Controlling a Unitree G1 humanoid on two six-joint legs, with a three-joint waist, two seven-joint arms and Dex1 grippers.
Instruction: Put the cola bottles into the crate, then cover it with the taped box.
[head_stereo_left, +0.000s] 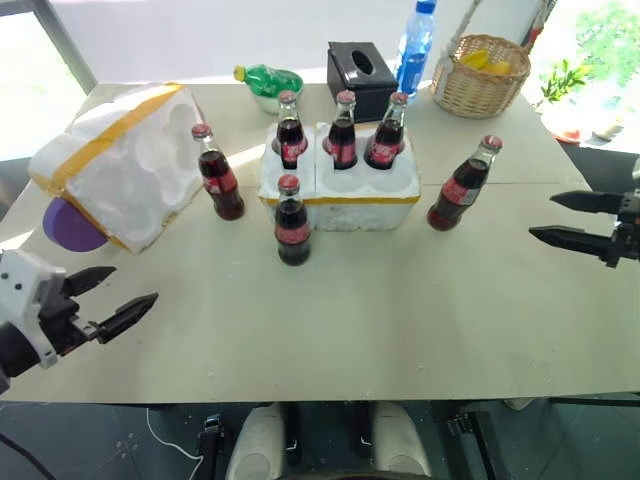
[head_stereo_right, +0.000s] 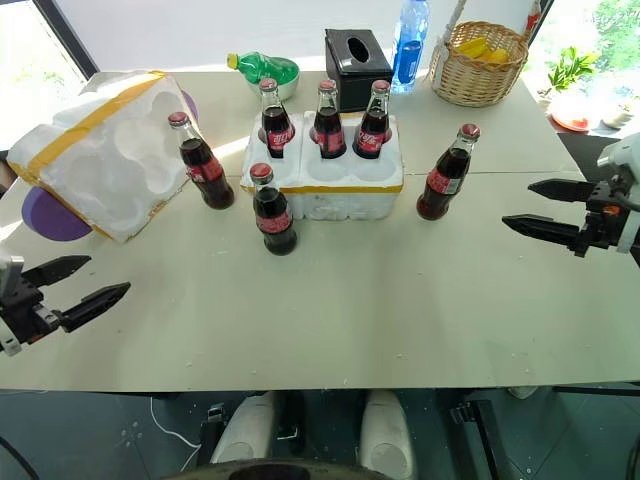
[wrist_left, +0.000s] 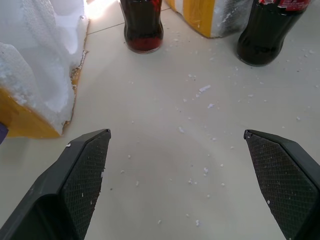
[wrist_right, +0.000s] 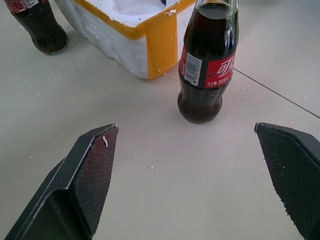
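The white foam crate with its yellow tape band stands mid-table. Three cola bottles stand in its back wells. Three more stand on the table: one left of the crate, one in front of it, one to its right. The taped box lies tilted at the far left. My left gripper hovers open and empty near the front left, facing the two nearer bottles. Open and empty at the right edge, my right gripper points at the right-hand bottle.
Behind the crate are a black tissue box, a blue-labelled water bottle, a green bottle in a bowl and a wicker basket. A purple object sits under the taped box. The table's front half is bare.
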